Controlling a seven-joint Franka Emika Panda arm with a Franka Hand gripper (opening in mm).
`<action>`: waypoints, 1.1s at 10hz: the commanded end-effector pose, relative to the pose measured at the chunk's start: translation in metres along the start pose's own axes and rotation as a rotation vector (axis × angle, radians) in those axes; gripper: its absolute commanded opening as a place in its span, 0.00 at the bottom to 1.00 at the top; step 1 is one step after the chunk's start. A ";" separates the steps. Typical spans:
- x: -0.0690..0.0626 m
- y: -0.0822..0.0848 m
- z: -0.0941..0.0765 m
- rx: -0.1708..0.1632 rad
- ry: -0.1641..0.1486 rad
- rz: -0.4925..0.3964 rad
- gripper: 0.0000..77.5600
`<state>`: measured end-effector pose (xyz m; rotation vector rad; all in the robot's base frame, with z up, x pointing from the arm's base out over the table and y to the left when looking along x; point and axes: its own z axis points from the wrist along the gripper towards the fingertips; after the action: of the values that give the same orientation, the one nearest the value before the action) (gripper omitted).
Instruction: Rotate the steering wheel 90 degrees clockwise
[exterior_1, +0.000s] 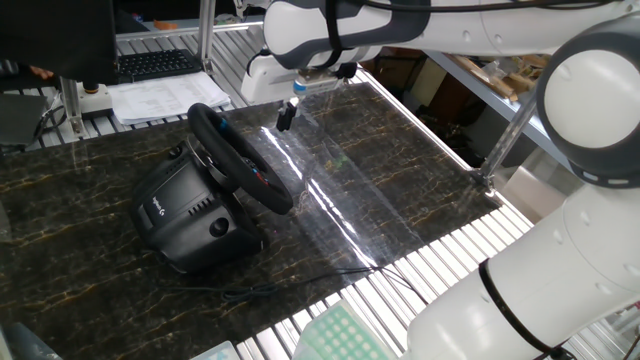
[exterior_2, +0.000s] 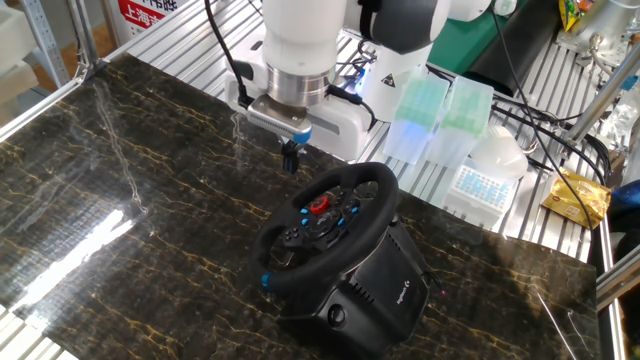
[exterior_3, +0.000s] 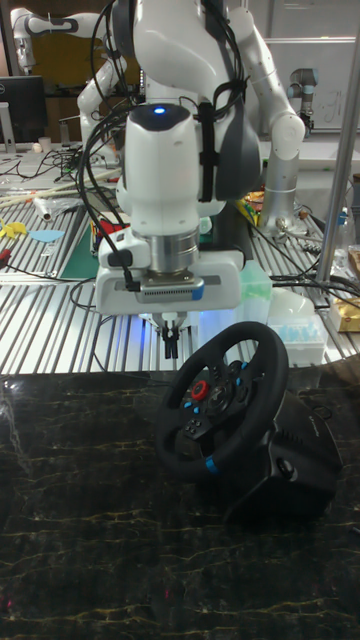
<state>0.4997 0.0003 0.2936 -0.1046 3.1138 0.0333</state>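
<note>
Steering wheel (exterior_2: 325, 226) sits on the dark marbled worktop (exterior_2: 120, 220), tilted back on its black housing (exterior_2: 385, 288) with the white logo. Red centre button and blue accents show on the wheel face.

Gripper (exterior_2: 291, 157) hangs above the worktop just beyond the wheel's upper rim, apart from it, not touching. Fingers pressed narrow together, nothing between them.

Behind the wheel, off the worktop: translucent green boxes (exterior_2: 425, 115).

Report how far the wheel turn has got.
Nothing looks done: the gripper hangs above the table beside the wheel, fingers together, not touching the rim. In hand: the approach only. Left: reach the rim and make the whole quarter turn clockwise.
</note>
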 end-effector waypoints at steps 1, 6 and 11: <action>0.004 -0.008 0.016 -0.040 0.046 0.029 0.00; 0.024 -0.002 0.062 -0.198 0.197 0.133 0.00; 0.027 -0.002 0.068 -0.343 0.370 0.111 0.00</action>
<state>0.4798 -0.0021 0.2327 0.0524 3.3720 0.3953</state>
